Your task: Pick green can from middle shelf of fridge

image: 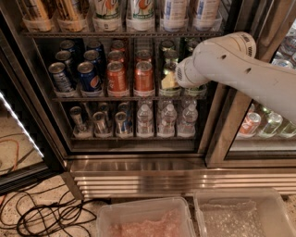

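Note:
The fridge point(138, 159) stands open, with its glass door point(18, 115) swung out to the left. The middle shelf point(92, 98) holds rows of blue cans point(88, 76), orange cans point(143, 76) and, on the right, green cans. The front green can point(168, 78) stands upright. My white arm point(240, 69) reaches in from the right at this shelf's height. My gripper point(181, 74) is at the arm's end, right against the green can's right side, mostly hidden by the wrist. More green cans point(166, 46) stand behind.
The top shelf holds tall bottles point(138, 14). The bottom shelf holds small cans point(99, 122) and water bottles point(166, 120). A second cooler section point(263, 125) is at the right. Black cables point(41, 213) lie on the floor. Two clear plastic bins point(148, 220) sit in front.

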You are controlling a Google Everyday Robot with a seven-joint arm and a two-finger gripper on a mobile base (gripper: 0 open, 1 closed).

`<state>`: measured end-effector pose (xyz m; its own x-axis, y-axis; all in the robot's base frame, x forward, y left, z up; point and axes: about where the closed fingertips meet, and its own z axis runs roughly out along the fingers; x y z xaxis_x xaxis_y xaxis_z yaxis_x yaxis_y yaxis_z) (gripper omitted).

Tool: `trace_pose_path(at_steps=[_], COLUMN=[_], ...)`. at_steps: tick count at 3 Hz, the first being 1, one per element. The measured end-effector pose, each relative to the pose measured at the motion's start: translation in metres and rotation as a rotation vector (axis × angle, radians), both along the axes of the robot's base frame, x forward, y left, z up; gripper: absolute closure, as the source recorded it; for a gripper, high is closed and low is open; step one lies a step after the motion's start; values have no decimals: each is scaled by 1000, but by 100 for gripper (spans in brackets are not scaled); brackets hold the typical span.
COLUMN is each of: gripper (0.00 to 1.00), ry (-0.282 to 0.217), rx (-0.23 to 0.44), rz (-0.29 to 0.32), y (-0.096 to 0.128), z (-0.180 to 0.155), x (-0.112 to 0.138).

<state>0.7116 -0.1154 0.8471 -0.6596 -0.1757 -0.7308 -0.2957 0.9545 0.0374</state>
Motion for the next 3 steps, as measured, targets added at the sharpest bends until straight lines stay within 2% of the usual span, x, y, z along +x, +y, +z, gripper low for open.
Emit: trace_pose_path(at_steps=[1, 2, 3], gripper=[32, 40, 43], ry=[-24, -85, -150], rx=[43, 99, 142], rz=[-18, -48, -72], y=[-1, -5, -9], z=[2, 7, 17], x=[3, 0, 1])
